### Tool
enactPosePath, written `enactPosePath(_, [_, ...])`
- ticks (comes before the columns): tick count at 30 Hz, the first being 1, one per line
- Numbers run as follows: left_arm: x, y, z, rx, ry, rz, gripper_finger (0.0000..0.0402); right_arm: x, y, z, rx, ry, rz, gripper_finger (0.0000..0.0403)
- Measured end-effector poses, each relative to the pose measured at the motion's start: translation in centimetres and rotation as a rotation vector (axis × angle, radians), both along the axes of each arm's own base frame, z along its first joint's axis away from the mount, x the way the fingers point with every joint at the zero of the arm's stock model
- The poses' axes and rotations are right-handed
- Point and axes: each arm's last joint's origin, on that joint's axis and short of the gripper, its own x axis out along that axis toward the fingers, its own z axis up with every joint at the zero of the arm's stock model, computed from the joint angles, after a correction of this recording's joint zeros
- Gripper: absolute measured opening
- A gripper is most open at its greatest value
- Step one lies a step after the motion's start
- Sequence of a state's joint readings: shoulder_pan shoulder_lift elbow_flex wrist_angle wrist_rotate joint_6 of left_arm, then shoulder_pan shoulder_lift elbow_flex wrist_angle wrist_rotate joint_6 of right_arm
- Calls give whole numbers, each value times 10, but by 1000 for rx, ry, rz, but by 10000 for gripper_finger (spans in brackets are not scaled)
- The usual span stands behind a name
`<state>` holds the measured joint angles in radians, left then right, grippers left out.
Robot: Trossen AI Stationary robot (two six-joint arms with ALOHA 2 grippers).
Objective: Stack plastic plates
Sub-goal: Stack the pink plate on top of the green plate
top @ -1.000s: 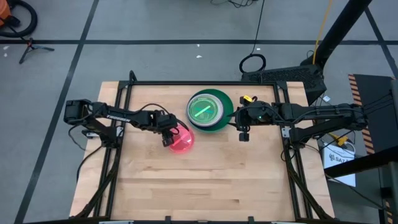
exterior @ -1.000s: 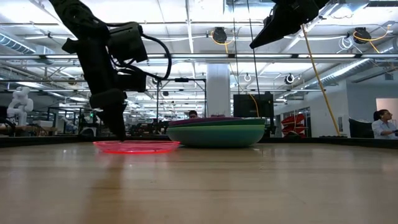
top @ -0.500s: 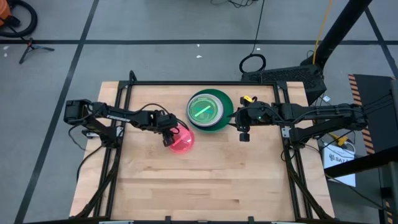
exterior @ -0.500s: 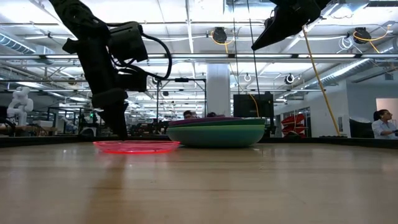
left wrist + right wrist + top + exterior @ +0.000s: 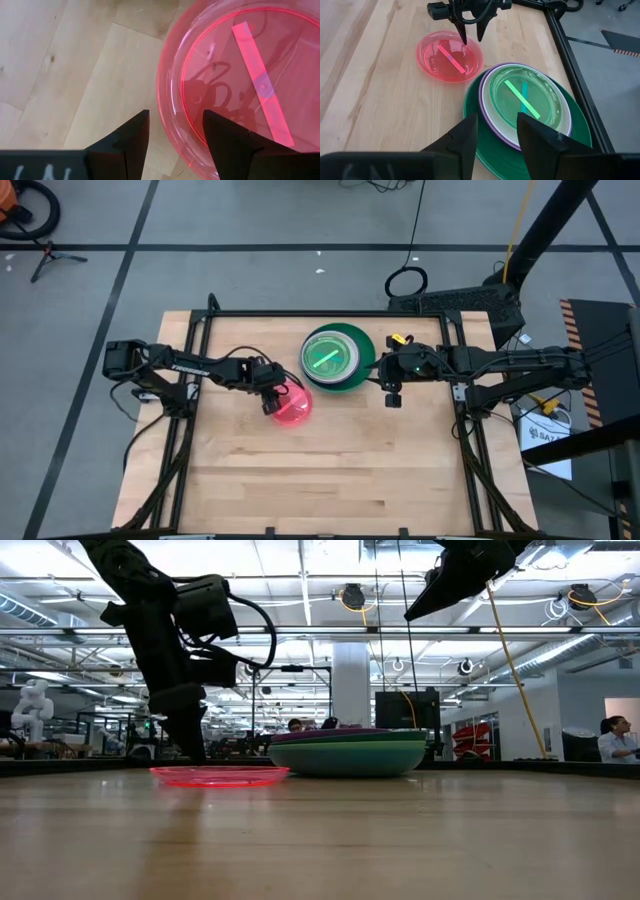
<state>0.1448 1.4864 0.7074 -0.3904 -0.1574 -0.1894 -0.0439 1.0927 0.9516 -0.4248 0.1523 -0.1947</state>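
1. Pink plate (image 5: 292, 406) lies flat on the wooden table (image 5: 330, 470), left of center, just near-left of the plate stack (image 5: 338, 358); the two look touching or nearly so in the right wrist view, can't tell which.
2. My left gripper (image 5: 270, 394) is down at the pink plate's left rim, fingers open, one finger outside the rim on the bare wood, the other over the plate's inside edge, as the left wrist view shows.
3. Rim sits in the gap between my left fingers (image 5: 131, 135); can't tell if either pad touches it.
4. Plate stack is at the far middle of the table: dark green plate (image 5: 572, 135) at the bottom, a purple plate's edge (image 5: 483, 100) above it, a white rim inside that, and a translucent lime plate (image 5: 522, 97) on top.
5. In the low view the stack shows as green layers with a purple edge on top, right of the pink plate (image 5: 220, 775).
6. My right gripper (image 5: 392, 396) hangs just right of the stack, raised off the table, fingers open, holding nothing.
7. A person (image 5: 612, 738) sits in the room at far right, beyond the table.
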Motion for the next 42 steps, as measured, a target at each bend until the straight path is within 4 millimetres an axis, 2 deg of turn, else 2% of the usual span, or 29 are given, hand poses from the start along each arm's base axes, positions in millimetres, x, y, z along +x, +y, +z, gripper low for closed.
enactPosePath(29, [0,0,0,-1,-1,6,191,0,0,0,1,0,-1,130])
enactPosePath(42, [1,-10,0,27,0,-11,191,0,0,0,1,0,0,130])
